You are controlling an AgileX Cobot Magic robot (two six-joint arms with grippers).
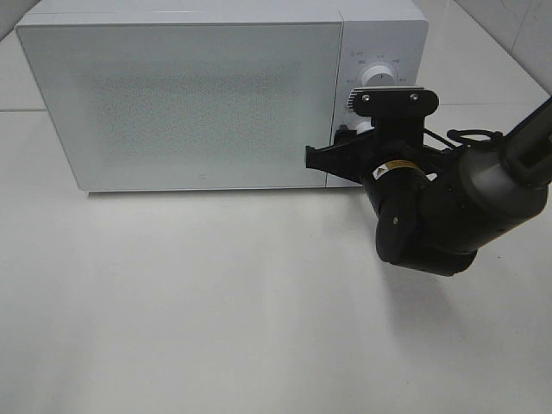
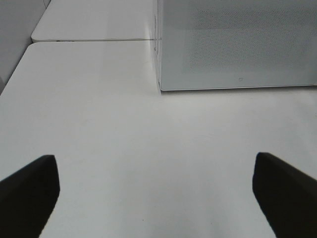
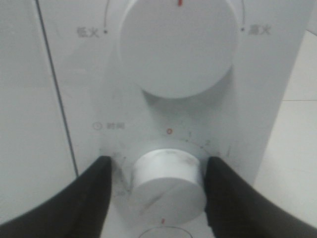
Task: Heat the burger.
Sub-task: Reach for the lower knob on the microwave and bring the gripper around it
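The right gripper holds its fingers open astride the lower timer knob of the microwave. One finger touches the knob's side and the other sits just apart. The left gripper has its fingers spread wide above the white tabletop. The burger is hidden from every view.

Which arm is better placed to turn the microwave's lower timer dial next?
Right. The right gripper straddles the lower timer dial on the microwave, one finger on each side. The left gripper hangs open over the table near the microwave's opposite end, away from the dials.
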